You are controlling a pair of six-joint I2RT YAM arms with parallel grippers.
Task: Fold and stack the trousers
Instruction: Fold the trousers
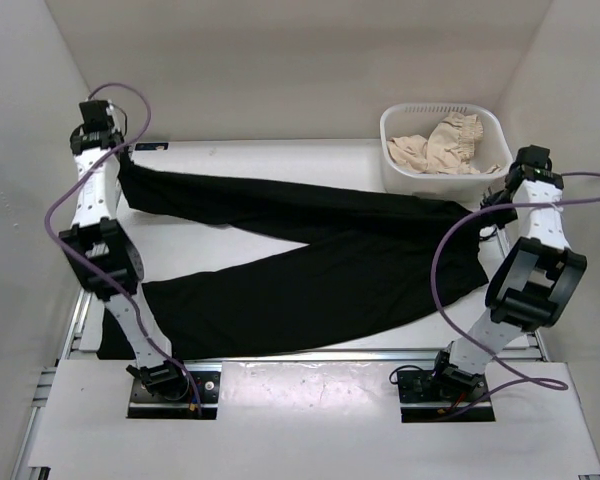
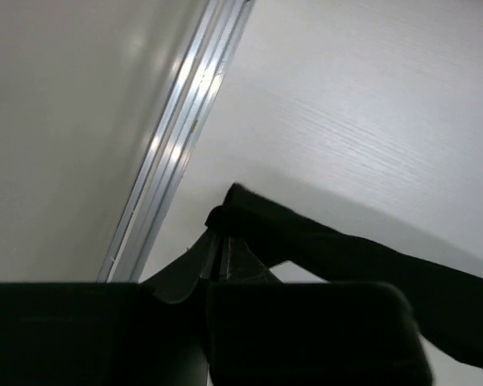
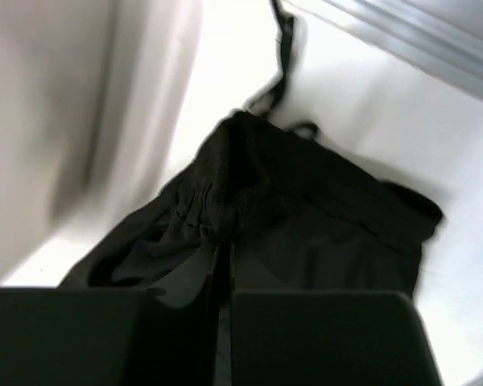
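Note:
The black trousers [image 1: 310, 250] lie spread across the white table, waist at the right, two long legs running left in a V. My left gripper [image 1: 120, 160] is at the far left, shut on the hem of the upper leg; in the left wrist view that hem [image 2: 258, 221] is pinched between the closed fingers and lifted off the table. My right gripper [image 1: 487, 215] is at the right, shut on the gathered waistband [image 3: 217, 201]. A drawstring [image 3: 280, 56] trails away from the waist.
A white basket [image 1: 400, 170] with a beige frilly cloth [image 1: 442, 145] stands at the back right, close to the right arm. Enclosure walls rise on the left, right and back. A metal rail [image 2: 177, 137] runs along the table's left edge.

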